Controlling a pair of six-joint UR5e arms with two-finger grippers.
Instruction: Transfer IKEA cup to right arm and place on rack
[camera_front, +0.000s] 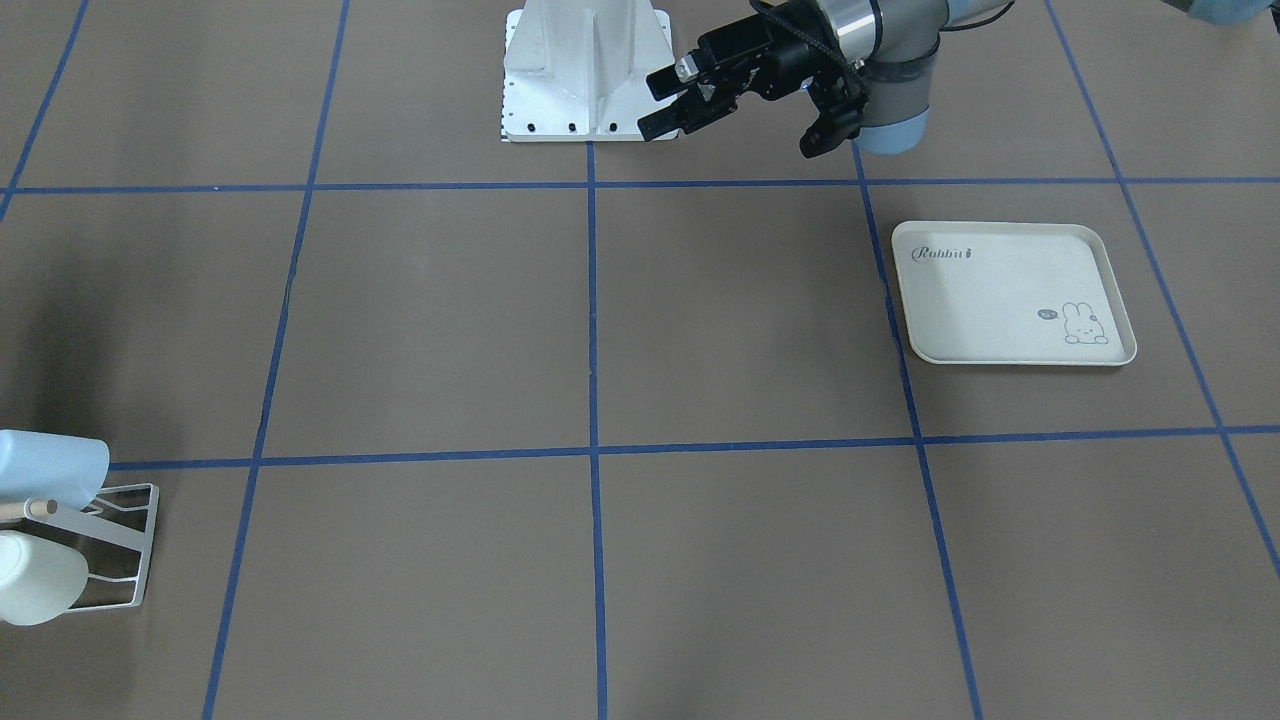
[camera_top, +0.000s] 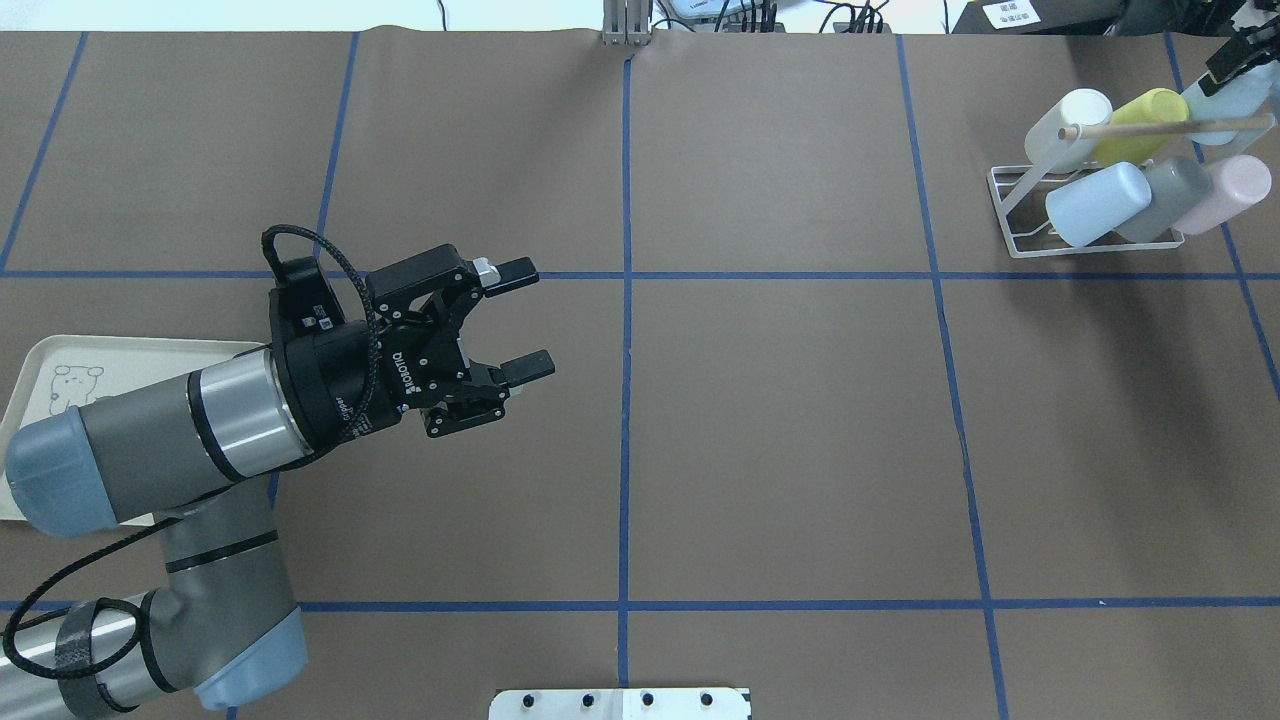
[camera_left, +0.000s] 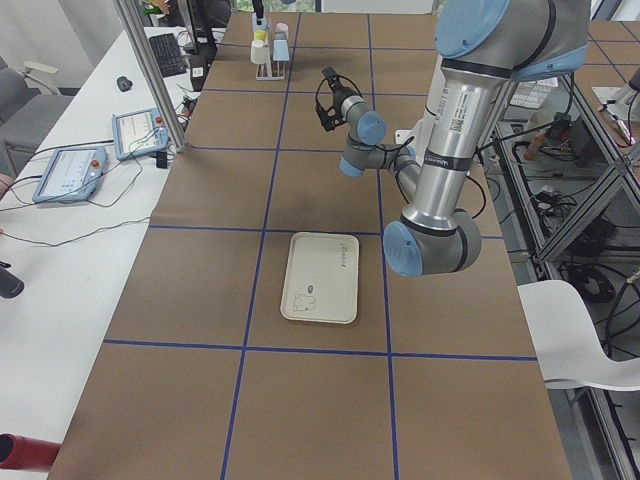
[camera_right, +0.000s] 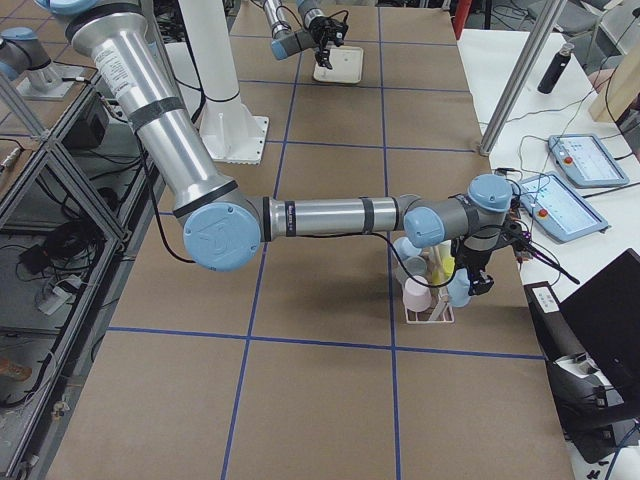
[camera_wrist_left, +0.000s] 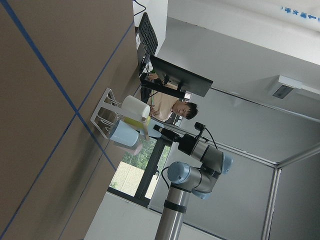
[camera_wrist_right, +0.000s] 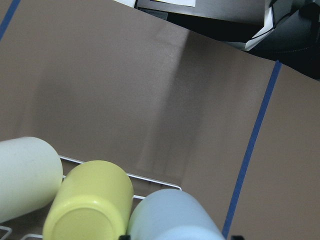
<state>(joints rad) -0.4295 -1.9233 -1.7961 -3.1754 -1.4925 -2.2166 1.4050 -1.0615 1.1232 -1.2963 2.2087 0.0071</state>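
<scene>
While right end effector (camera_top: 1235, 62) grips pale blue plastic cup (camera_wrist_right: 175, 217) | seat it on white wire rack (camera_top: 1018, 195) below, clear of yellow plastic cup (camera_wrist_right: 90, 200) | left end effector (camera_top: 522, 320) open.

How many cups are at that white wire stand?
6, all at the rack: cream cup, yellow cup and pale blue cup above; second blue cup, grey cup, pink cup below. More may be hidden.

Your robot's left arm (camera_top: 240, 410) is silver tube with pale-blue joint caps; a black cable (camera_top: 285, 229) loops at twelve o'clock of its black, ROBOTIQ-lettered tool (camera_top: 520, 320).
</scene>
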